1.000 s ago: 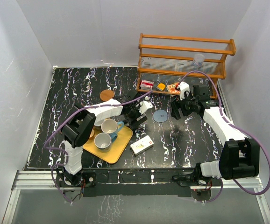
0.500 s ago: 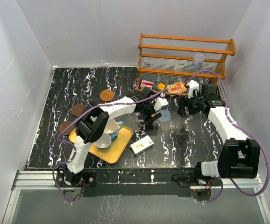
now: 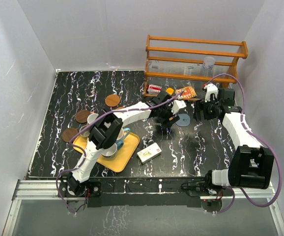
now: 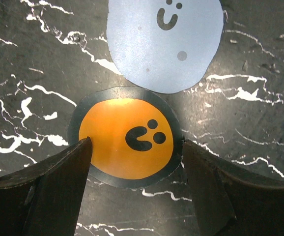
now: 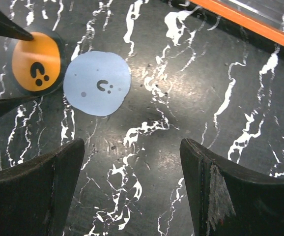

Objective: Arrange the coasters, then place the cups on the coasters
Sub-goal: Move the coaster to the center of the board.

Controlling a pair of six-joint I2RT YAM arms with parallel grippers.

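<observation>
In the left wrist view an orange coaster [image 4: 126, 136] with a dark rim lies flat on the black marble table. My left gripper [image 4: 136, 142] is closed on it, one fingertip at each side of its rim. A grey-blue coaster [image 4: 164, 42] lies just beyond, edges nearly touching. From above, the left gripper [image 3: 167, 118] hides the orange disc, with the grey-blue coaster [image 3: 184, 120] to its right. My right gripper [image 5: 131, 147] is open over bare table, holding nothing. Three brown coasters [image 3: 82, 116] lie at the left. Cups [image 3: 115, 133] stand on the yellow tray [image 3: 122, 160].
A wooden rack [image 3: 196, 59] stands at the back right with a clear plastic cup [image 3: 209, 62] on it. A snack packet [image 3: 187, 92] and small items lie at its foot. A white box [image 3: 149, 153] lies right of the tray.
My left arm has slid the orange coaster right along the table, its jaws narrowing slightly. The grey-blue coaster has shifted right. My right gripper has moved right.
</observation>
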